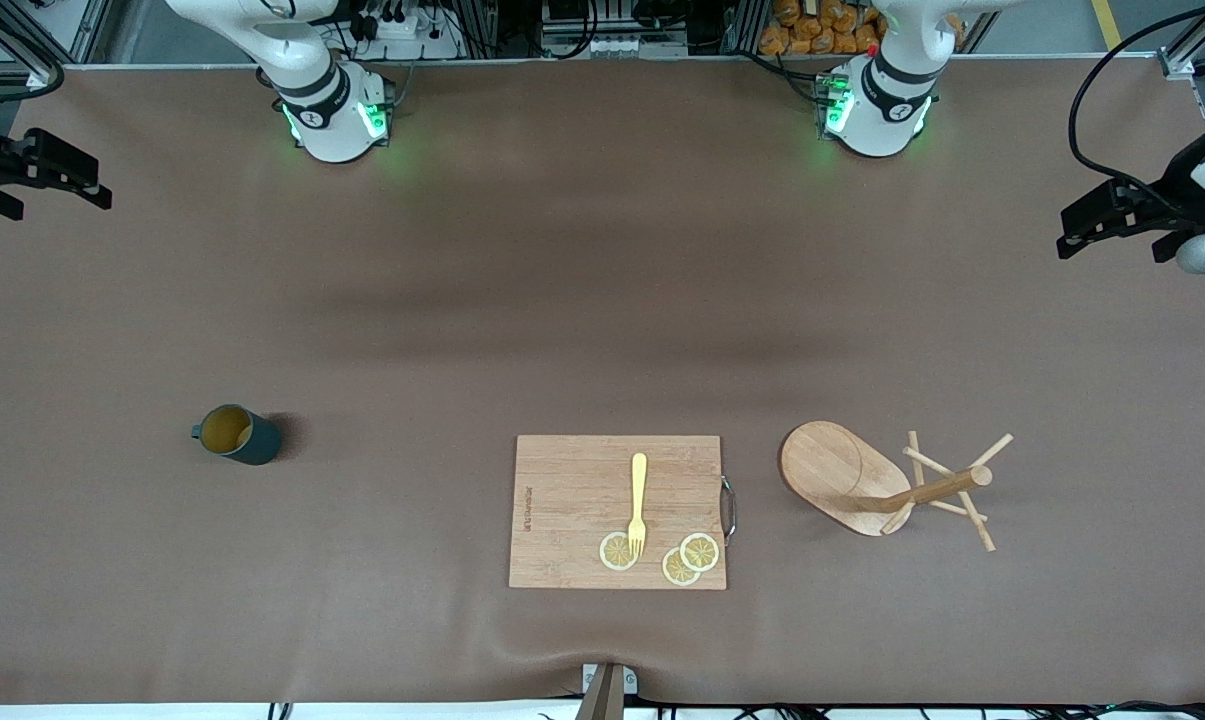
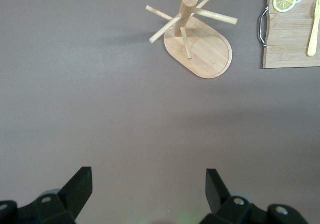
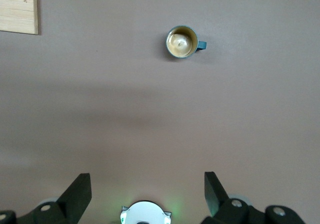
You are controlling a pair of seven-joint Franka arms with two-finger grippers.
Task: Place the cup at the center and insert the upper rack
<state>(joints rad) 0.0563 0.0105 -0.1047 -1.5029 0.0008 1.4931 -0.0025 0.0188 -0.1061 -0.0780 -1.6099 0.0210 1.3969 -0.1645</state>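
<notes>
The cup (image 1: 237, 434) is a dark teal mug with a mustard inside. It stands upright on the brown table toward the right arm's end, and shows in the right wrist view (image 3: 181, 42) with its handle out to one side. The upper rack (image 1: 887, 485), a light wooden mug tree, stands on its oval base toward the left arm's end, and shows in the left wrist view (image 2: 197, 38). My left gripper (image 2: 148, 176) is open and empty, high over bare table. My right gripper (image 3: 147, 179) is open and empty, high over bare table. Neither gripper touches anything.
A rectangular wooden cutting board (image 1: 562, 480) lies between cup and rack, near the front camera's edge. It carries a yellow fork (image 1: 638, 505) and three lemon slices (image 1: 699, 551). Dark devices (image 1: 1127, 215) hang at both ends of the table.
</notes>
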